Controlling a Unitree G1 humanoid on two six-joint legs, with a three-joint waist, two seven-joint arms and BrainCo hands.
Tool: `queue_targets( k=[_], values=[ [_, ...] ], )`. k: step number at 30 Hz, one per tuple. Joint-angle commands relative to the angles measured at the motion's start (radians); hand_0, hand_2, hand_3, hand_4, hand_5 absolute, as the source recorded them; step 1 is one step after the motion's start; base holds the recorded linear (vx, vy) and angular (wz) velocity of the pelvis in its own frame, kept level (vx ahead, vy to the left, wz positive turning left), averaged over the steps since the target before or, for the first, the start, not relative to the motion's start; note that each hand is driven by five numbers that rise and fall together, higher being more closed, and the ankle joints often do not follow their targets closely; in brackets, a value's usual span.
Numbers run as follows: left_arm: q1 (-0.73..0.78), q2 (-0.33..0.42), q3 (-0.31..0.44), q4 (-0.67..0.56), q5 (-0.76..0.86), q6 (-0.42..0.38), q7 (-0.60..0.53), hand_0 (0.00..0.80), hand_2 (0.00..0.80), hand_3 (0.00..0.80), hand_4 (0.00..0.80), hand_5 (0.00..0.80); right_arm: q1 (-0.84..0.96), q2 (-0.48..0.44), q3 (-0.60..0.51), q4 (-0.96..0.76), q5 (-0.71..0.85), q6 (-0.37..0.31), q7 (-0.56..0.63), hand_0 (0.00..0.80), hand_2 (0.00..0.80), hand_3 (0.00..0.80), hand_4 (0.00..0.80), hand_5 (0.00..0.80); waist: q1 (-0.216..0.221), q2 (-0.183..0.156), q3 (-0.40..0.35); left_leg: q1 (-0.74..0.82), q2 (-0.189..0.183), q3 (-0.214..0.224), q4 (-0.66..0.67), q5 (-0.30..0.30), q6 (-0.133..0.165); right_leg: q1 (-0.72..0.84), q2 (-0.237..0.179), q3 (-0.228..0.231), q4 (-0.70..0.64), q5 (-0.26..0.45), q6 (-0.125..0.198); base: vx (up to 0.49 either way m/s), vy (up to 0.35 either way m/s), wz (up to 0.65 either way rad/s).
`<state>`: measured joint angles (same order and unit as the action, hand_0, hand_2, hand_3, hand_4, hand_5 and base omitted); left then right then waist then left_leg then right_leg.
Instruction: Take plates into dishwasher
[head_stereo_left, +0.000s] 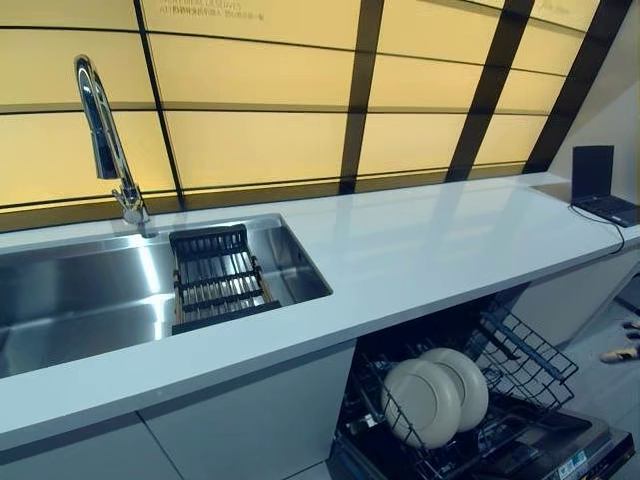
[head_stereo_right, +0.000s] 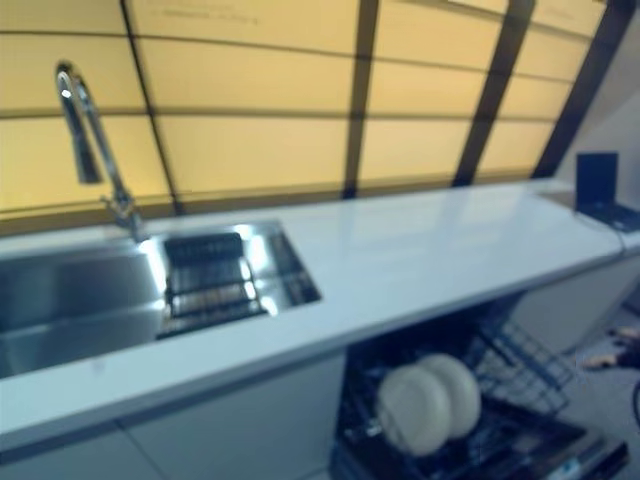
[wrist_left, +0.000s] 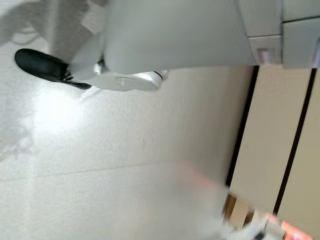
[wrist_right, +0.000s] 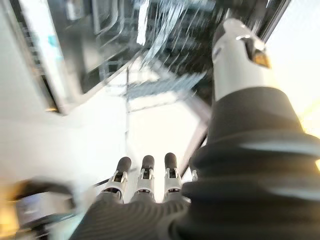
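Observation:
Two cream plates (head_stereo_left: 424, 402) stand on edge, one behind the other, in the pulled-out lower rack (head_stereo_left: 532, 362) of the open dishwasher under the counter. They also show in the right eye view as plates (head_stereo_right: 415, 410). Neither hand appears in the eye views. In the right wrist view my right hand (wrist_right: 146, 176) has straight fingers and an outstretched thumb (wrist_right: 235, 55) and holds nothing. Blurred wire rack and dishwasher parts lie past it. The left wrist view shows only floor and cabinet fronts, with no hand.
A steel sink (head_stereo_left: 70, 300) with a tall faucet (head_stereo_left: 105, 140) holds a black drying rack (head_stereo_left: 218, 278). The white counter (head_stereo_left: 430, 250) runs to the right, with a laptop (head_stereo_left: 600, 185) at its far end. A person's sandalled foot (head_stereo_left: 622, 352) is on the floor at right.

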<state>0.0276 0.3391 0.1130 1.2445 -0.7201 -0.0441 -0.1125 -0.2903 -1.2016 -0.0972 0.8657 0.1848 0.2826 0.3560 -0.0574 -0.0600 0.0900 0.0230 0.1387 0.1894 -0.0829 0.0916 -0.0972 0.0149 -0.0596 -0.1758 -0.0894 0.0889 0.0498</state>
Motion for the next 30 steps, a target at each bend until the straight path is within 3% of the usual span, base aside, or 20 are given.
queue_targets(
  k=[1,4,8,14,15,17,20,21,25,27,28,30],
  values=[
    [0.008,0.065,0.039,0.058,0.021,-0.033,-0.006,0.000,0.000,0.000,0.000,0.000,0.015,-0.029,-0.086,0.103,0.024,-0.019,-0.071,0.000,0.000,0.000,0.000,0.000,0.028,-0.058,0.009,0.023,0.013,0.013,-0.004,-0.012,0.003,0.061,0.047,-0.040,0.009,-0.061,0.005,-0.013,-0.060,-0.02],
    [0.007,0.062,0.064,0.071,-0.001,-0.049,-0.019,0.000,0.000,0.000,0.000,0.000,0.089,-0.009,-0.193,0.235,0.037,-0.031,-0.088,0.000,0.000,0.000,0.000,0.000,0.042,-0.060,0.038,-0.002,0.018,0.034,0.001,0.017,-0.016,0.054,0.042,-0.051,0.002,-0.050,0.010,-0.127,-0.074,-0.02],
    [-0.040,0.053,0.076,0.100,-0.014,-0.042,-0.015,0.000,0.000,0.000,0.000,0.000,0.188,0.012,-0.291,0.342,0.019,-0.063,-0.079,0.000,0.000,0.000,0.000,0.000,0.000,-0.085,0.052,0.046,-0.005,0.086,0.242,-0.095,0.009,0.018,0.014,-0.102,0.011,-0.030,-0.019,-0.180,-0.006,0.04],
    [-0.071,0.058,0.064,0.115,0.025,-0.019,-0.010,0.000,0.000,0.000,0.000,0.000,0.331,0.041,-0.402,0.382,0.050,-0.045,-0.037,0.000,0.000,0.000,0.000,0.000,-0.054,-0.056,0.011,0.157,-0.009,0.063,0.315,-0.059,-0.013,-0.030,0.057,-0.144,0.024,-0.035,-0.053,-0.138,0.012,0.30],
    [-0.085,0.056,0.052,0.128,0.039,-0.011,-0.028,0.000,0.000,0.000,0.000,0.000,0.371,0.047,-0.440,0.392,0.070,-0.037,-0.036,0.000,0.000,0.000,0.000,0.000,-0.065,-0.042,-0.002,0.173,-0.031,0.034,0.346,-0.055,-0.022,-0.045,0.072,-0.154,0.021,-0.032,-0.059,-0.249,0.037,0.39],
    [-0.092,0.048,0.038,0.130,0.043,-0.014,-0.040,0.000,0.000,0.000,0.000,0.000,0.386,0.056,-0.460,0.394,0.099,-0.029,-0.035,0.000,0.000,0.000,0.000,0.000,-0.074,-0.023,-0.007,0.200,-0.072,-0.009,0.289,-0.084,-0.014,-0.093,0.087,-0.154,0.039,-0.018,-0.050,-0.358,0.145,0.37],
    [-0.132,0.025,-0.004,0.117,0.041,-0.003,-0.031,0.000,0.000,0.000,0.000,0.000,0.334,0.092,-0.404,0.403,0.105,0.003,-0.073,0.000,0.000,0.000,0.000,0.000,-0.087,-0.003,0.016,0.255,-0.096,0.002,0.134,-0.234,0.027,-0.213,0.080,-0.175,0.121,-0.007,-0.013,-0.485,0.188,0.18],
    [-0.157,0.019,-0.025,0.115,0.032,-0.006,-0.018,0.000,0.000,0.000,0.000,0.000,0.301,0.121,-0.358,0.410,0.109,0.020,-0.108,0.000,0.000,0.000,0.000,0.000,-0.078,-0.006,0.035,0.258,-0.116,-0.002,0.083,-0.297,0.054,-0.256,0.065,-0.192,0.152,0.017,0.008,-0.359,0.090,0.13],
    [-0.175,0.019,-0.033,0.118,0.029,-0.004,-0.010,0.000,0.000,0.000,0.000,0.000,0.270,0.152,-0.315,0.415,0.127,0.061,-0.132,0.000,0.000,0.000,0.000,0.000,-0.075,-0.025,0.058,0.239,-0.144,-0.009,0.062,-0.307,0.075,-0.292,0.035,-0.204,0.164,0.067,0.022,-0.286,0.038,0.31],
    [-0.170,0.022,-0.032,0.132,0.038,0.006,0.004,0.000,0.000,0.000,0.000,0.000,0.248,0.172,-0.272,0.457,0.059,0.200,-0.086,0.000,0.000,0.000,0.000,0.000,-0.052,-0.039,0.067,0.222,-0.180,-0.059,0.052,-0.307,0.096,-0.280,0.026,-0.194,0.125,0.110,0.044,-0.335,0.064,0.42],
    [-0.167,0.028,-0.027,0.140,0.040,0.007,0.009,0.000,0.000,0.000,0.000,0.000,0.245,0.174,-0.264,0.483,0.029,0.218,-0.088,0.000,0.000,0.000,0.000,0.000,-0.040,-0.042,0.066,0.217,-0.192,-0.068,0.052,-0.305,0.104,-0.271,0.023,-0.197,0.102,0.125,0.051,-0.387,0.066,0.16],
    [-0.163,0.039,-0.021,0.148,0.054,0.009,0.018,0.000,0.000,0.000,0.000,0.000,0.241,0.182,-0.250,0.531,0.025,0.192,-0.083,0.000,0.000,0.000,0.000,0.000,-0.014,-0.050,0.070,0.203,-0.212,-0.085,0.063,-0.297,0.116,-0.258,0.014,-0.206,0.047,0.155,0.065,-0.294,0.050,0.05]
  ],
)
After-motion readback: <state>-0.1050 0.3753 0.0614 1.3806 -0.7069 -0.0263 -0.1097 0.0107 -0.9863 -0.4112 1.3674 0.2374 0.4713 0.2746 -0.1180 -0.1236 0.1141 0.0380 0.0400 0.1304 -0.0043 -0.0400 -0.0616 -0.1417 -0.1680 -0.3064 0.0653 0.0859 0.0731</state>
